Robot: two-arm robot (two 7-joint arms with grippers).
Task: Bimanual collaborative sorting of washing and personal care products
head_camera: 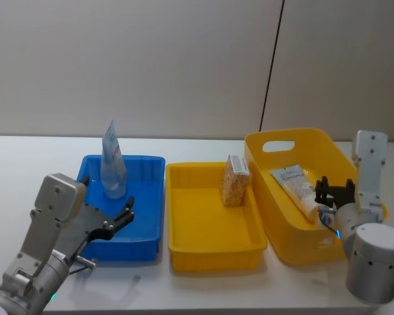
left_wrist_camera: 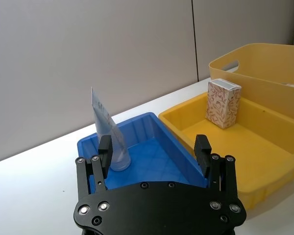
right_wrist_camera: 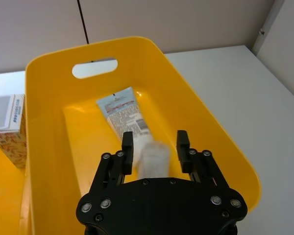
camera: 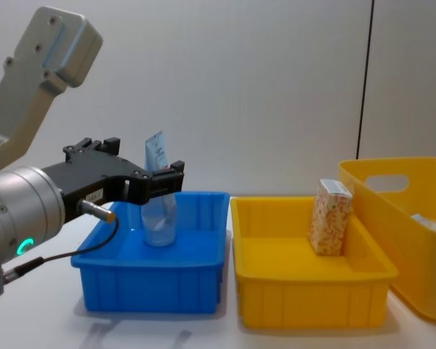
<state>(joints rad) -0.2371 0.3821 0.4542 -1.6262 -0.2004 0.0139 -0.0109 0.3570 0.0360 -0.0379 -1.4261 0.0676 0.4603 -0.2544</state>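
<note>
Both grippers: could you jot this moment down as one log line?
left gripper: open, over blue bin | right gripper: open, over tube in yellow basket

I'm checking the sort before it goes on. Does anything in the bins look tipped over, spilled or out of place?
Nothing spilled or damaged. The tube in the blue bin stands upright on its cap. The carton stands upright in the yellow tray. Another tube lies flat in the deep yellow bin, below the open right claw. The left claw is open too.
</note>
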